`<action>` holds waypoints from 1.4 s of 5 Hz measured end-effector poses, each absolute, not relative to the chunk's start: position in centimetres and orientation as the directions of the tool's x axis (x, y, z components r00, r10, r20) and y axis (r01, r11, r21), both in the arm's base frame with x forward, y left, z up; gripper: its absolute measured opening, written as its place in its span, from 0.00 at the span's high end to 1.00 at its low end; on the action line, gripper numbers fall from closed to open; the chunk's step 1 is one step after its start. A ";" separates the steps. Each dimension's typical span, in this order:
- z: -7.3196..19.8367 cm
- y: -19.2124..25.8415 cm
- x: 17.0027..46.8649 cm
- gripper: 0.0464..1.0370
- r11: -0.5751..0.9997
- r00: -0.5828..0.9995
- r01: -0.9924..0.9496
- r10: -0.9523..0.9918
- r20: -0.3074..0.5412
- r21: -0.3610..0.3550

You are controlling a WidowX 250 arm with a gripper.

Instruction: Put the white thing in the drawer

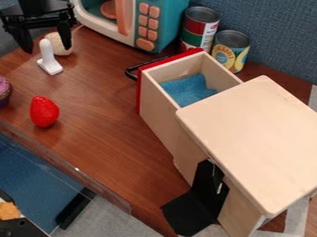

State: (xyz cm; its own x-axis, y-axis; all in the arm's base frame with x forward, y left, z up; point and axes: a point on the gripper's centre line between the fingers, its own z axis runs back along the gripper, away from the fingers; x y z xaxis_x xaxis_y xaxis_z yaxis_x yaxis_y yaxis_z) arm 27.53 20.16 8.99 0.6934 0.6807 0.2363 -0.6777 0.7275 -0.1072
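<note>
Hanging over the upper left of the tabletop [102,102], the gripper [47,49] has its jaws wide apart. The white thing [47,59] stands upright on its flat base, its upper part seen between the jaws, with a gap on either side. Just behind it sits a pale, rounded object [57,45], perhaps a toy vegetable, partly hidden by one jaw. The drawer [155,99] is pulled out of the wooden cabinet [254,134], a blue cloth [189,90] inside. A strawberry [44,111] lies nearer the camera than the white thing, and two cans [199,25] stand beyond the drawer, near the toy microwave [167,18].
</note>
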 end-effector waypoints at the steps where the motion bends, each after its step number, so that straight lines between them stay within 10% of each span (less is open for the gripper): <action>1: 8.0 20.0 27.6 0.04 0.717 0.690 -0.687 0.694 0.206 -0.116; 7: 5.6 25.2 33.2 0.08 0.328 0.286 -0.929 0.931 0.228 -0.174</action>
State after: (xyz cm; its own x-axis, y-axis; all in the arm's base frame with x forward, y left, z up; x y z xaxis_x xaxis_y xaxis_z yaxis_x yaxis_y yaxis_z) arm 33.19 25.18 5.62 0.2862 0.9307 0.2277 -0.9286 0.3280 -0.1737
